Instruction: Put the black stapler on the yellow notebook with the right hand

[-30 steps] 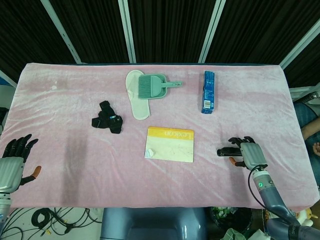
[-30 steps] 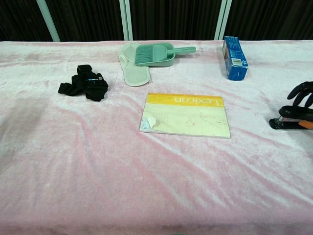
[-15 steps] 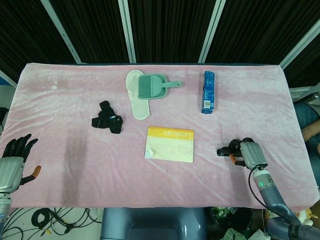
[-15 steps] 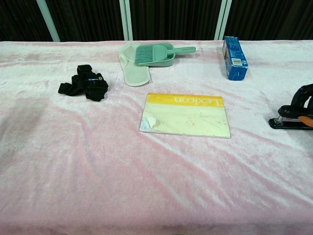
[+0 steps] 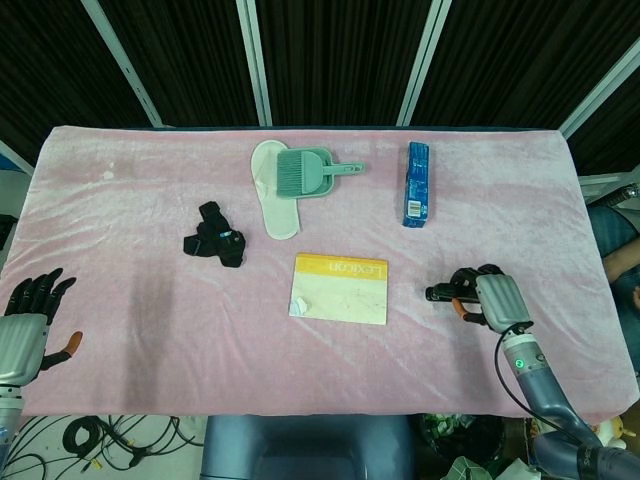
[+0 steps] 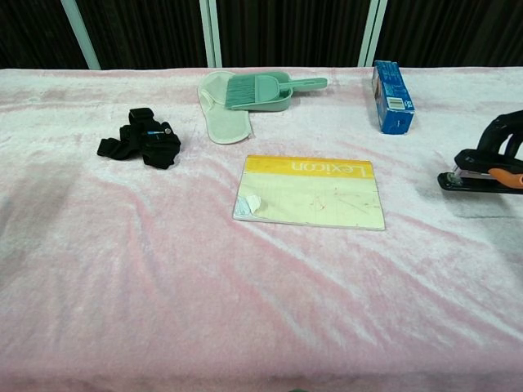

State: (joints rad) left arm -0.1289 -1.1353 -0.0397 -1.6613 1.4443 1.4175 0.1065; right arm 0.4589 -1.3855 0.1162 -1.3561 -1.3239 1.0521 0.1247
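The black stapler (image 5: pixel 445 294) (image 6: pixel 462 181) hangs a little above the pink cloth, right of the yellow notebook (image 5: pixel 340 288) (image 6: pixel 310 191). My right hand (image 5: pixel 490 300) (image 6: pixel 505 149) grips the stapler from above, fingers curled round its rear end, the nose pointing left toward the notebook. A shadow lies on the cloth under the stapler. The notebook lies flat mid-table, its yellow band along the far edge. My left hand (image 5: pixel 27 320) rests at the front left edge of the table, fingers spread, holding nothing.
A blue box (image 5: pixel 417 184) (image 6: pixel 391 97) lies behind the stapler. A green dustpan with brush (image 5: pixel 310 171) (image 6: pixel 261 90) sits on a white slipper (image 5: pixel 272 199) at the back. A black strap bundle (image 5: pixel 215 238) (image 6: pixel 144 138) lies left of the notebook.
My right hand closed round the stapler and lifted it off the cloth, shifting it slightly left toward the notebook. The left hand has not moved.
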